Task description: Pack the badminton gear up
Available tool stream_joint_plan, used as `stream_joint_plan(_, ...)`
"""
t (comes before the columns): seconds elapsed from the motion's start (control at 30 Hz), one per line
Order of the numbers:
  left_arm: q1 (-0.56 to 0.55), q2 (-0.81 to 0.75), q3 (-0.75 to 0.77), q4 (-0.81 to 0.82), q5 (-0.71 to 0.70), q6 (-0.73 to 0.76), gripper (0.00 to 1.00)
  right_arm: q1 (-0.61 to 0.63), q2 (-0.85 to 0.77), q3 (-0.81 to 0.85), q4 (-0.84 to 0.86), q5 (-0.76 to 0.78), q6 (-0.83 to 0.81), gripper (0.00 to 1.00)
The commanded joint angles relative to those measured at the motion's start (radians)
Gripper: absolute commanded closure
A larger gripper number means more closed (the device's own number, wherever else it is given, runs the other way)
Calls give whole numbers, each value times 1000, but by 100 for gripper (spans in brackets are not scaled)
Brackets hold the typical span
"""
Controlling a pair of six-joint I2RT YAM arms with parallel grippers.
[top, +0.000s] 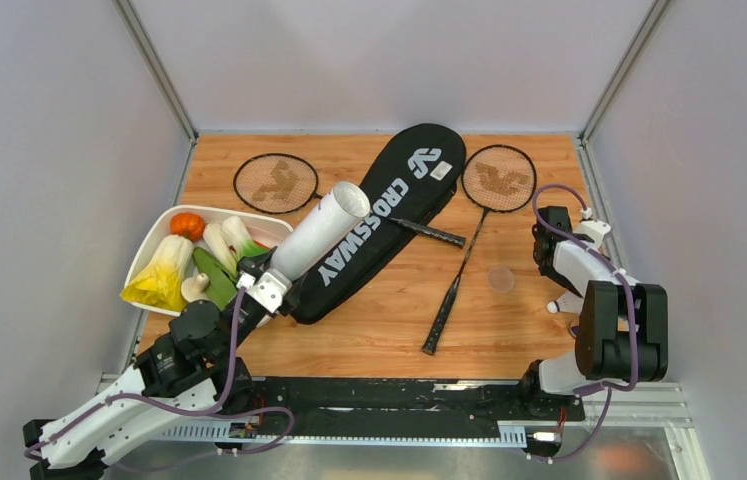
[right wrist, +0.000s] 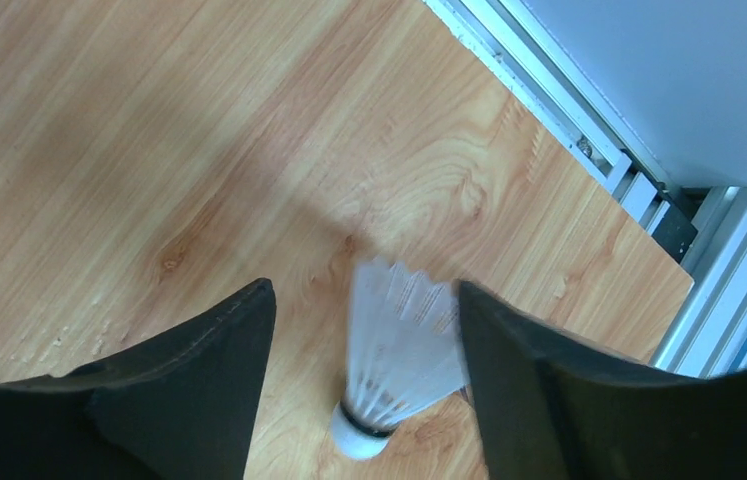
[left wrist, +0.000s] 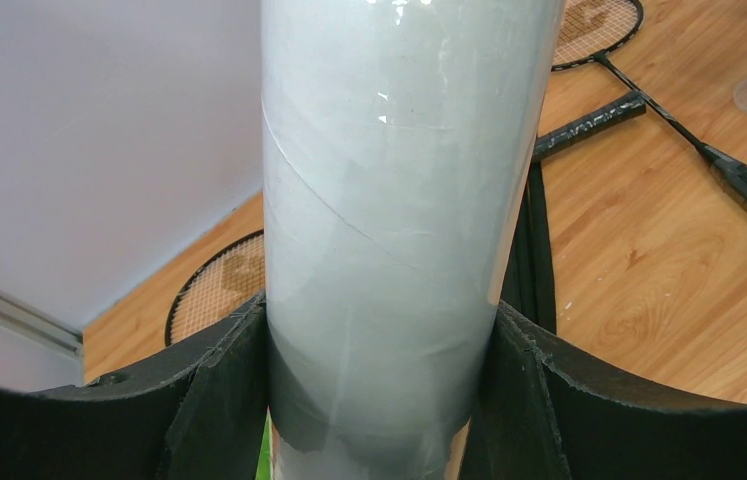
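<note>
My left gripper is shut on the lower end of the long white tube, which tilts up over the black CROSSWAY bag. In the left wrist view the tube fills the gap between the pads of the left gripper. One racket lies left of the bag with its shaft across it. The other racket lies to the right. My right gripper is open around a white shuttlecock on the table, whose feathers touch the right finger. The top view shows the shuttlecock at the right gripper.
A white tray of toy vegetables sits at the left, beside my left arm. A clear round lid lies right of the second racket's shaft. The table's right edge and metal rail run close to the right gripper.
</note>
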Motion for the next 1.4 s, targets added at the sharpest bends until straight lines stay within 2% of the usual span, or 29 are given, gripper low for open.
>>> stream_joint_plan(0.0,2,2,17,64,1,1,51,-8,-26,-3,12,-33,28,39)
stream_joint_plan(0.1,2,1,19,63,1,1,51,-8,-34,5,13,-37,16,61)
stream_joint_plan(0.23,2,-5,18,63,0,2,50,-8,-55,3,22,-43,7,96)
stream_joint_plan(0.27,2,-5,19,63,1,3,50,-8,-62,3,31,-63,-1,100)
stream_joint_plan(0.6,2,-6,26,59,-1,13,50,-6,-159,106,47,-157,-133,100)
stream_joint_plan(0.7,2,-2,24,62,5,2,50,-6,-181,127,17,-125,-122,100)
stream_joint_plan(0.73,2,-1,22,63,7,1,50,-8,-187,130,-6,-97,-103,87)
stream_joint_plan(0.77,1,3,21,63,9,1,51,-11,-190,126,-21,-83,-96,68)
stream_joint_plan(0.8,1,4,19,64,9,1,51,-18,-192,124,-29,-88,-96,57)
stream_joint_plan(0.83,1,7,20,64,10,2,50,-26,-192,122,-38,-106,-101,52)
stream_joint_plan(0.93,2,14,22,66,16,10,50,-58,-197,106,-49,-214,-140,47)
stream_joint_plan(1.03,1,27,24,67,23,9,50,-96,-193,87,-60,-374,-240,33)
stream_joint_plan(1.1,2,36,21,69,33,1,50,-119,-189,84,-74,-431,-251,27)
stream_joint_plan(1.23,2,47,18,44,49,-8,51,-153,-194,80,-76,-557,-222,19)
stream_joint_plan(1.37,2,49,25,36,60,-14,51,-222,-176,75,-108,-551,-169,18)
